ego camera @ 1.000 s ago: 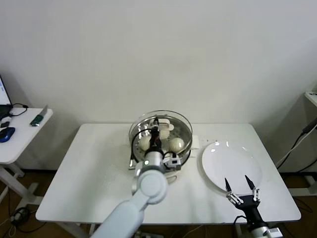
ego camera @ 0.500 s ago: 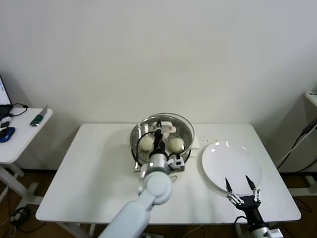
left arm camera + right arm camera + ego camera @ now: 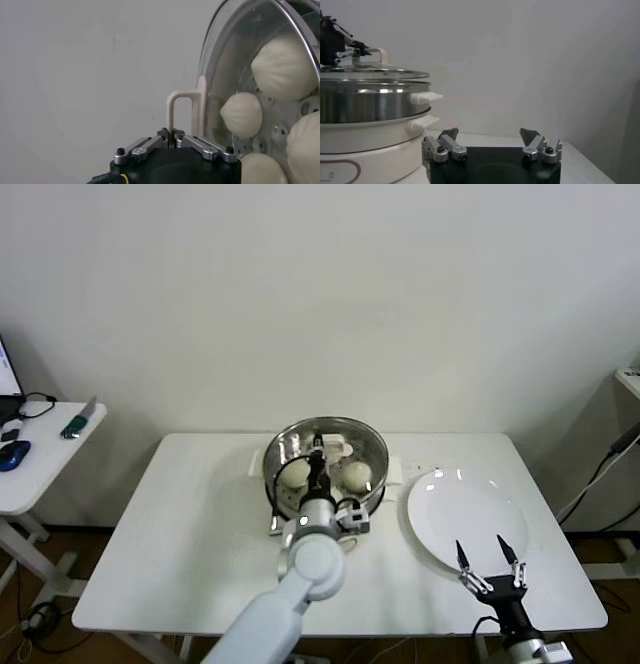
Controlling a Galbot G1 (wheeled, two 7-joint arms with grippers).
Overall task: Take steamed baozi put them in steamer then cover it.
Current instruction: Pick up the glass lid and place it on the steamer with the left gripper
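Note:
The steel steamer [image 3: 276, 474] stands on its white cooker base at the table's back centre, and shows in the right wrist view [image 3: 365, 102] too. The clear glass cover [image 3: 368, 446] hangs just above it; its rim shows in the right wrist view [image 3: 375, 74]. My left gripper [image 3: 318, 452] is shut on the cover's cream handle [image 3: 181, 111]. Through the glass I see several cream baozi [image 3: 242, 114] on the perforated bottom; two show in the head view [image 3: 357, 474]. My right gripper [image 3: 488, 556] is open and empty near the table's front right.
A flat white plate [image 3: 465, 518] lies right of the steamer, just behind my right gripper. A side table with a mouse [image 3: 12, 454] stands at the far left. A wall is close behind the table.
My left gripper has lowered the tilted cover down toward the steamer, where it now hangs just above the rim. The right arm has not moved.

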